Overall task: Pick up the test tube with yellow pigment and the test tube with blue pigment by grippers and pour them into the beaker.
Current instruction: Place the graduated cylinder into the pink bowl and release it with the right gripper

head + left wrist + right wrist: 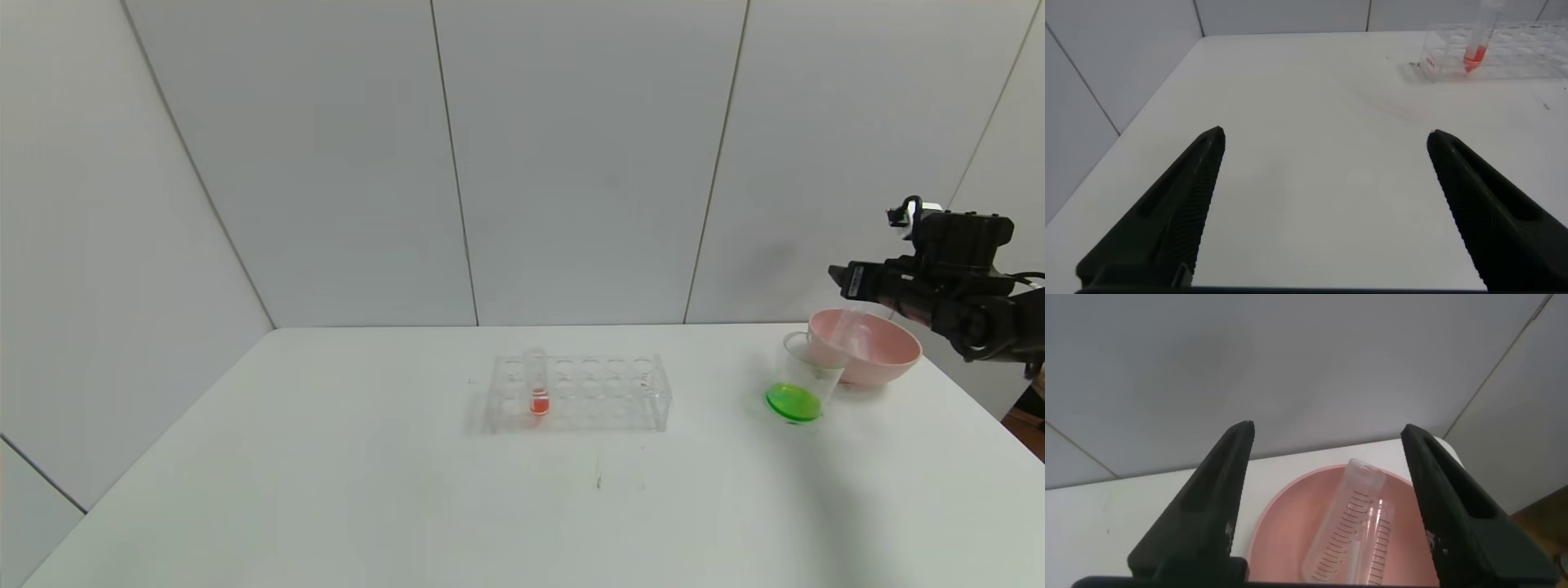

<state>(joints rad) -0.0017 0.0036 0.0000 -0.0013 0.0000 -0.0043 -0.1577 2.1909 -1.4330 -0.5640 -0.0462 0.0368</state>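
Observation:
The beaker (804,371) stands at the right of the table and holds green liquid. No tube with yellow or blue liquid is in view. Two empty clear graduated tubes (1351,514) lie in the pink bowl (894,355), which touches the beaker behind it. My right gripper (845,280) hovers above the bowl. In the right wrist view, the right gripper (1327,429) is open and empty, with the tubes below the gap. My left gripper (1324,133) is open and empty over bare table. It is out of the head view.
A clear many-holed rack (620,408) stands mid-table with one tube of orange-red liquid (538,385) upright in it. The rack (1527,57) and that tube (1478,41) show far off in the left wrist view. The table's right edge runs near the bowl.

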